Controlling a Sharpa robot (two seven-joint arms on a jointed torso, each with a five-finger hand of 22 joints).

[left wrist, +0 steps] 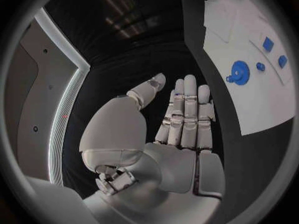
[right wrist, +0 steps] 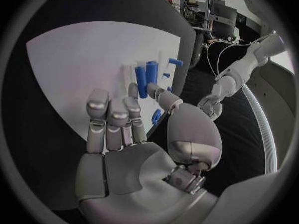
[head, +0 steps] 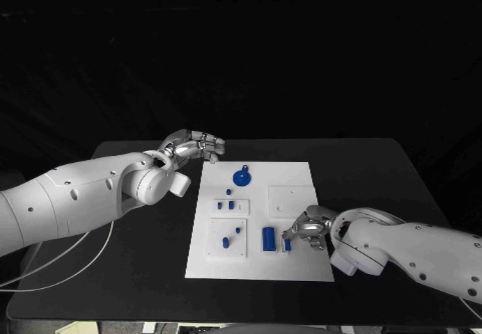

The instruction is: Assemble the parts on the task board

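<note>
White and flat, the task board (head: 301, 264) lies in the middle of the head view on the black table (head: 382, 174). A blue gear-like disc (head: 242, 177) sits near the board's upper edge, with a tiny blue piece (head: 229, 191) just below it. Two short blue pegs (head: 226, 205) stand in a raised block left of centre, and two more small blue pegs (head: 226, 241) occupy the block beneath that. A larger blue cylinder (head: 268, 238) lies in the lower middle of the board.

The right hand (head: 307, 227) rests over the board's lower right part, its fingers closed around a small blue peg (head: 288, 244) beside the cylinder; in the right wrist view the grasp looks like a pinch between thumb and finger, though the contact is hard to make out. The left hand (head: 193, 147) hovers at the upper left, just off the board's corner, released, fingers straight and holding nothing.
</note>
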